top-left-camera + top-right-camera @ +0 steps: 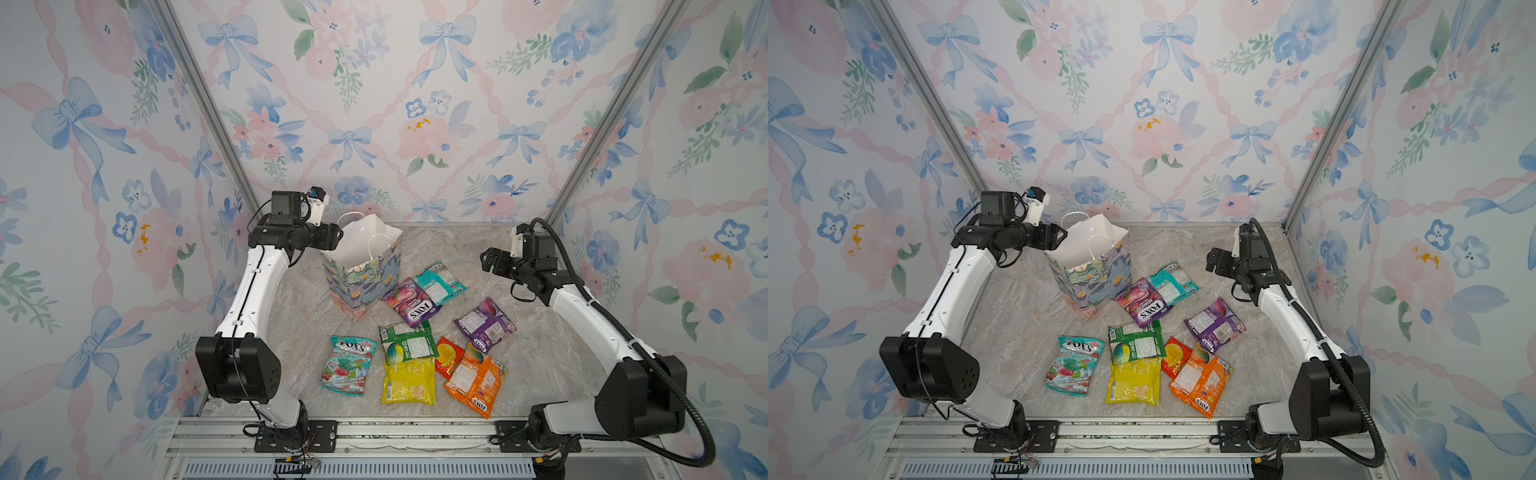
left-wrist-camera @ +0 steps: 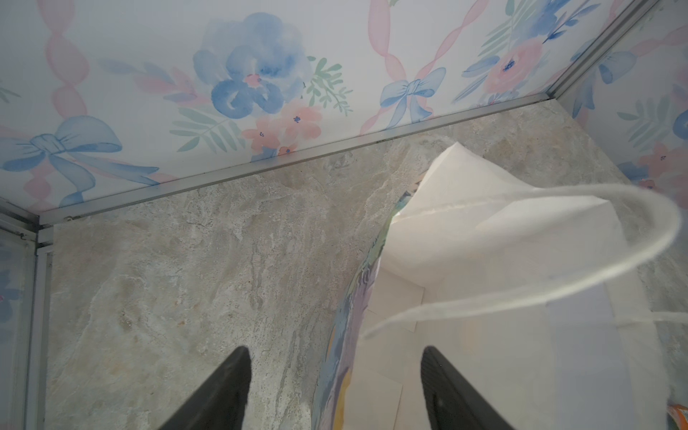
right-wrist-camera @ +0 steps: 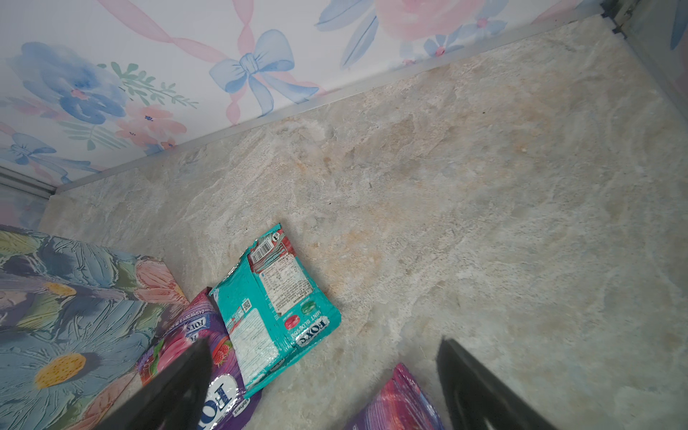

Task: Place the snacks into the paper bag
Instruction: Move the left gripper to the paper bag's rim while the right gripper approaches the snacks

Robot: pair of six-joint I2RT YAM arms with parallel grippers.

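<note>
The paper bag (image 1: 360,274) (image 1: 1088,272) stands upright and open at the back left of the table, floral outside and white inside (image 2: 484,242). Several snacks lie flat in front and to its right: a teal mint packet (image 1: 348,365), green (image 1: 408,343), yellow (image 1: 409,382), red (image 1: 448,356), orange (image 1: 476,382), purple (image 1: 484,325), a purple berries packet (image 1: 411,308) and another teal one (image 1: 440,282) (image 3: 275,309). My left gripper (image 1: 336,235) (image 2: 337,352) is open at the bag's rim, one finger outside the wall and one over the white inside. My right gripper (image 1: 486,259) (image 3: 324,357) hangs open and empty above the packets.
Floral walls close in the table (image 1: 540,357) at the back and both sides, with metal posts in the corners. The bag's white cord handle (image 2: 633,260) loops just ahead of the left fingers. A metal rail (image 1: 415,432) carrying both arm bases runs along the front edge.
</note>
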